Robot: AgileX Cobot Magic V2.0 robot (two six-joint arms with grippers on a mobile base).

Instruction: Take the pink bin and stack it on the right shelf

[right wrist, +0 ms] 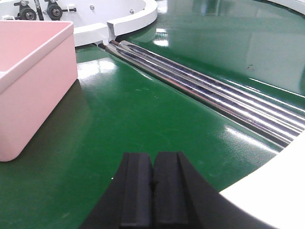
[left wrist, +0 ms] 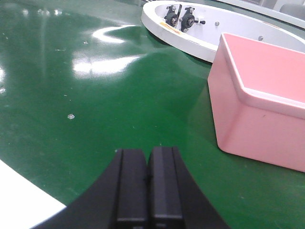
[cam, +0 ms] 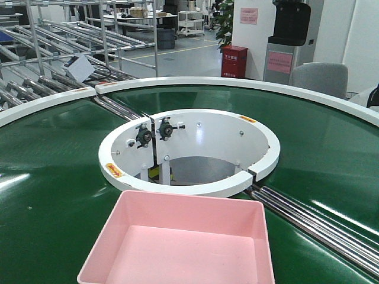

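Observation:
The pink bin sits empty on the green conveyor belt, at the near middle of the front view. In the left wrist view the pink bin lies ahead to the right of my left gripper, which is shut on nothing, well apart from it. In the right wrist view the pink bin lies ahead to the left of my right gripper, also shut and empty. Neither gripper shows in the front view. The right shelf is out of view.
A white inner ring with a hollow centre stands just behind the bin. Steel rollers cross the belt to the right. The belt's white outer edge is near my right gripper. Roller racks and a red box stand beyond.

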